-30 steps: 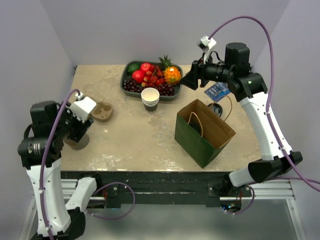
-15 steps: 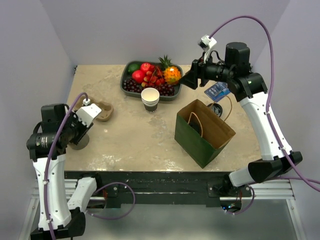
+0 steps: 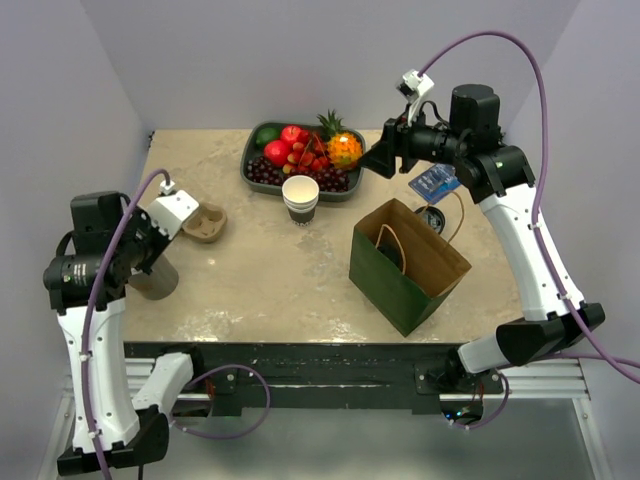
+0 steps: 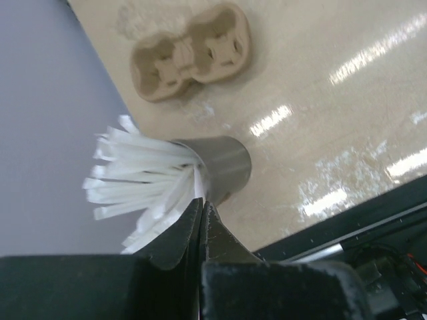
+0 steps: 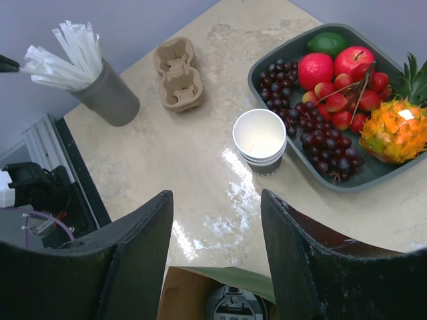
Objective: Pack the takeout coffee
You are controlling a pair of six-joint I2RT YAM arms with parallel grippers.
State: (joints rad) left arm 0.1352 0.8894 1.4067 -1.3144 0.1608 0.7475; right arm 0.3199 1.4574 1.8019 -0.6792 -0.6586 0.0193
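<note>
Lilac-grey walls were set round a beige, stone-patterned tabletop (image 3: 260,290), on which a dark green paper bag with a brown lining and cord handles (image 3: 390,285) was stood open-mouthed near the right arm, presumably so that things could be lowered in from above. A small whitish paper cup with a round black plastic lid, the takeout coffee (image 3: 432,217), was seen upright on the table just behind the bag and near a flat blue packet (image 3: 433,181); it was touched by neither arm and not yet packed. The right gripper (image 5: 215,197) was held high in the air with its jaws spread wide and nothing between them, a pose judged to be one of waiting above the work. In its wrist view the black lid of another cup was glimpsed at the bottom edge, inside the bag, so this cup was placed below the jaws and back toward the wrist, well apart from the fingertips. At the far left of the table the left gripper (image 4: 200,203) was brought to a grey cylindrical holder (image 4: 227,167) of white paper-wrapped straws (image 4: 133,177), beside a brown moulded-pulp cup carrier (image 4: 190,57). Its jaws were pressed together, and one straw (image 4: 197,187) appeared to be pinched between them, probably to go with the drink. From these jaws the coffee was well apart, across the table.
</note>
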